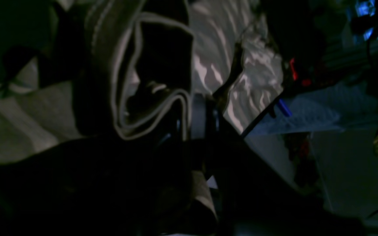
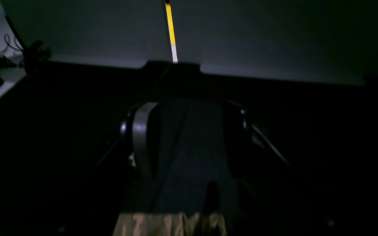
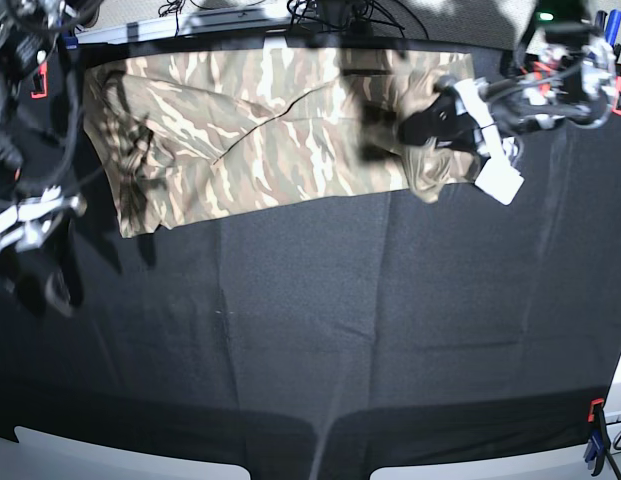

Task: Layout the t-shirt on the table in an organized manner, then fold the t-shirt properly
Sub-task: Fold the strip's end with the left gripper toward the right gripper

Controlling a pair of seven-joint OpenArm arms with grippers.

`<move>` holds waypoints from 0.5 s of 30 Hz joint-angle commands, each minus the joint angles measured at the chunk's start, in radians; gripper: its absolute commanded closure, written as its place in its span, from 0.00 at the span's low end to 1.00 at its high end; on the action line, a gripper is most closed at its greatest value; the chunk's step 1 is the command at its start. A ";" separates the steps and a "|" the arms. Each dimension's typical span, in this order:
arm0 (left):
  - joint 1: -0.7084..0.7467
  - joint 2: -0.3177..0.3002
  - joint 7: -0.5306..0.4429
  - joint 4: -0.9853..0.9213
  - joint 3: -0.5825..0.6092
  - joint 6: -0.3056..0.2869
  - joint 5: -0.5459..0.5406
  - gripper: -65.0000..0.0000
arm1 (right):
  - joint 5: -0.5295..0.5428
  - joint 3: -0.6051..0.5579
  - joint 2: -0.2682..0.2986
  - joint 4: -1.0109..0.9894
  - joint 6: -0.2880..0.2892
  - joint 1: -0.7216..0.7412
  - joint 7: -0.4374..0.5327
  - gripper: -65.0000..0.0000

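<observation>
We're looking at the bench (image 3: 320, 330) first, a wide black-draped surface filling the base view, with a red clamp (image 3: 594, 410) on its near right edge. Across its far side lies the t-shirt (image 3: 260, 130), camouflage, spread out lengthwise and mostly flat, one end rumpled at the left and the other end bunched under an arm at the right.

That's our left arm (image 3: 550, 90), reaching in from the far right corner, stretched well above the table. Its left gripper (image 3: 422, 125) has jaws clenched on the t-shirt, and the wrist view shows a folded hem (image 1: 149, 114) looped right at the jaws.

Our right arm (image 3: 30, 225) sits at the left edge, just off the shirt. The right gripper (image 2: 189, 137) points down at bare black cloth, jaws apart and holding nothing.
</observation>
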 commanded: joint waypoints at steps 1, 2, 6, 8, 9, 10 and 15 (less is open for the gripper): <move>-0.005 0.009 -0.017 0.019 -0.003 -0.007 -0.020 1.00 | 0.019 0.003 0.014 0.014 -0.003 0.023 0.026 0.54; -0.005 0.021 -0.016 0.019 -0.002 -0.007 -0.013 1.00 | 0.019 0.003 0.014 0.014 -0.003 0.032 0.024 0.54; -0.005 0.064 -0.069 0.019 0.035 -0.007 0.066 1.00 | 0.019 0.003 0.014 0.014 -0.003 0.048 0.024 0.54; -0.005 0.073 -0.119 0.019 0.087 -0.007 0.150 1.00 | 0.018 0.003 0.014 0.014 -0.003 0.050 0.023 0.54; -0.005 0.074 -0.143 0.019 0.118 -0.006 0.188 1.00 | 0.018 0.003 0.014 0.014 -0.003 0.050 0.023 0.54; -0.005 0.073 -0.159 0.019 0.150 -0.006 0.221 1.00 | 0.018 0.003 0.014 0.014 -0.003 0.050 0.023 0.54; -0.005 0.073 -0.167 0.019 0.269 0.050 0.284 1.00 | 0.018 0.003 0.014 0.014 -0.003 0.050 0.023 0.54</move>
